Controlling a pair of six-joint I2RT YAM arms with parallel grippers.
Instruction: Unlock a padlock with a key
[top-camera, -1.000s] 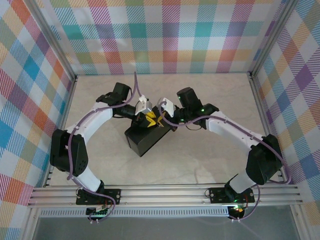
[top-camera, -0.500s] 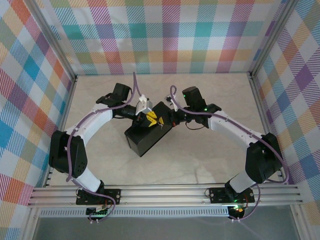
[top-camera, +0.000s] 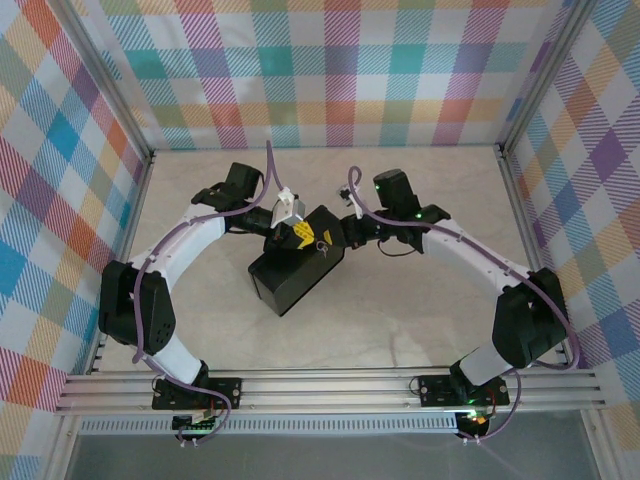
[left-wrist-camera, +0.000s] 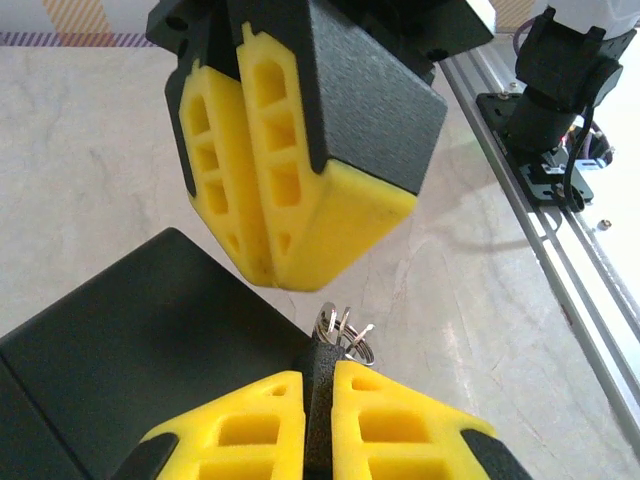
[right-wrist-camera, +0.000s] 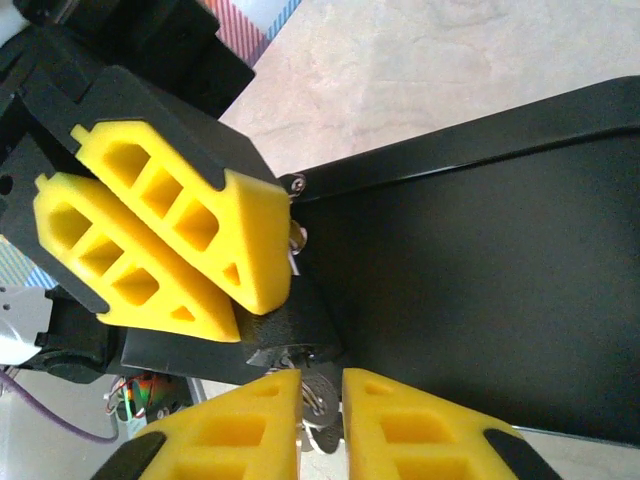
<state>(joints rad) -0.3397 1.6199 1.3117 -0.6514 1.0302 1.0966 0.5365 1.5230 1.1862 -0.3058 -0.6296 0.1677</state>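
The left gripper (left-wrist-camera: 318, 385) is clamped on the padlock (right-wrist-camera: 290, 332) at the edge of the box (left-wrist-camera: 120, 340), the key (left-wrist-camera: 343, 330) juts from the padlock, and the right gripper (right-wrist-camera: 322, 390) stands slightly parted at the key's ring.

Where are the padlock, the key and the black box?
padlock (right-wrist-camera: 290, 335), right wrist view, its dark body.
key (left-wrist-camera: 343, 329), left wrist view, its silvery ring.
black box (top-camera: 285, 280), top external view, its top face.
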